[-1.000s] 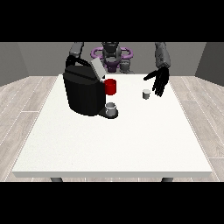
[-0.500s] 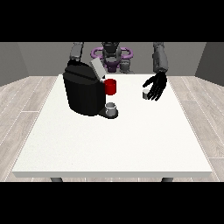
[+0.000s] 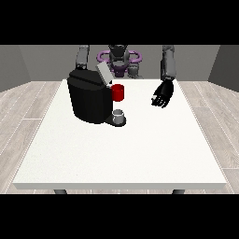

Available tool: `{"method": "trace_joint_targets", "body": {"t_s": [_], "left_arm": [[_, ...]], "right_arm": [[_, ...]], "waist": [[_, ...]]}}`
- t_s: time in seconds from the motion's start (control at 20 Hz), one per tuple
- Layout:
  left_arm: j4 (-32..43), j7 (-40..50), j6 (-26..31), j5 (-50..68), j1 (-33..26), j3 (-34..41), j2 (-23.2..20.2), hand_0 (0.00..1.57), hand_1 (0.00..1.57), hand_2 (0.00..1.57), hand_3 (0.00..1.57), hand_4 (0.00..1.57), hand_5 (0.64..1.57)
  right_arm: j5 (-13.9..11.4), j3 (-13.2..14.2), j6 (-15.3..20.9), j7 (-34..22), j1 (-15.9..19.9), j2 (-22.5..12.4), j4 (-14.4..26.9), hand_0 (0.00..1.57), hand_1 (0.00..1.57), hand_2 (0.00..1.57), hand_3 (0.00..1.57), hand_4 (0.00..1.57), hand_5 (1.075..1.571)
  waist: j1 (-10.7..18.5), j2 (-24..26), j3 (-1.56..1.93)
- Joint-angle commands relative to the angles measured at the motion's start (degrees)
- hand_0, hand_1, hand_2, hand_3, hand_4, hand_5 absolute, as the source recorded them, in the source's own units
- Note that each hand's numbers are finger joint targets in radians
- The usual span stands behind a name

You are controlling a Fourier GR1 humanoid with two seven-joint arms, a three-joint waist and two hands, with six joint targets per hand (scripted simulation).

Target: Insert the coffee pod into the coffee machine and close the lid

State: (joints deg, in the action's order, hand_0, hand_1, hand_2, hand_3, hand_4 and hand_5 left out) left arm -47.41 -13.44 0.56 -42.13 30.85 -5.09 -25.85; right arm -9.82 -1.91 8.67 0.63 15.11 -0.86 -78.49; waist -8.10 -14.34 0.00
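Where the hand stands: we see the hand at the view's right (image 3: 163, 94) hanging low over the tabletop (image 3: 121, 158), palm turned towards the machine; its fingers are curled shut around the small white pod.
Coffee pod: we can make out a small white bit of it at the hand's fingertips. The rest of it is hidden in or behind the hand.
Coffee machine: the coffee machine (image 3: 89, 100) stands well apart from the hand, across bare tabletop on its palm side.
Lid: the lid (image 3: 103, 74) is tilted up at the machine's top, on the corner nearest the hand, so the opening looks ready.
Risk, the carry: if the pod is held only by its edge, we judge it could slip on the way across.
Risk, the entry: the raised lid leans back over the machine, away from the hand, but a low or flat approach could still knock it shut before the pod goes in.
Risk, the front: a red part (image 3: 118, 92) juts from the face nearest the hand and could be struck.
Nearest neighbour: a grey cup (image 3: 119, 115) sits under the red part, nearer us than the hand.
In the way: nothing lies between hand and machine.
Farther off: the other arm (image 3: 82, 57) drops behind the machine; its hand is out of sight.
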Motion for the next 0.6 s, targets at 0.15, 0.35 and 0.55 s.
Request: {"method": "trace_joint_targets", "body": {"t_s": [0.15,0.35,0.55], "left_arm": [[5.40,0.14,1.62,-6.12,0.82,-2.76,-0.46,0.75,0.75,0.94,0.81,0.37,1.571],[8.28,-1.92,3.92,-6.07,4.20,-0.63,-1.22,0.79,0.79,0.98,0.87,0.40,1.571],[10.91,-1.74,-1.13,-7.98,4.31,-0.10,1.77,1.12,1.12,1.20,1.09,0.39,1.571]], "right_arm": [[0.60,1.51,0.40,0.20,1.75,0.24,3.48,0.00,0.00,0.00,0.00,0.00,1.571],[2.21,2.47,-1.32,3.09,1.32,-0.42,5.68,0.00,0.00,0.00,0.00,0.00,1.571],[1.17,0.36,-1.62,0.39,-1.76,-0.43,3.13,0.00,0.00,0.00,0.00,0.00,1.571]], "waist": [[0.95,0.94,0.00],[0.12,0.86,-0.01],[-1.98,3.08,-0.02]]}}
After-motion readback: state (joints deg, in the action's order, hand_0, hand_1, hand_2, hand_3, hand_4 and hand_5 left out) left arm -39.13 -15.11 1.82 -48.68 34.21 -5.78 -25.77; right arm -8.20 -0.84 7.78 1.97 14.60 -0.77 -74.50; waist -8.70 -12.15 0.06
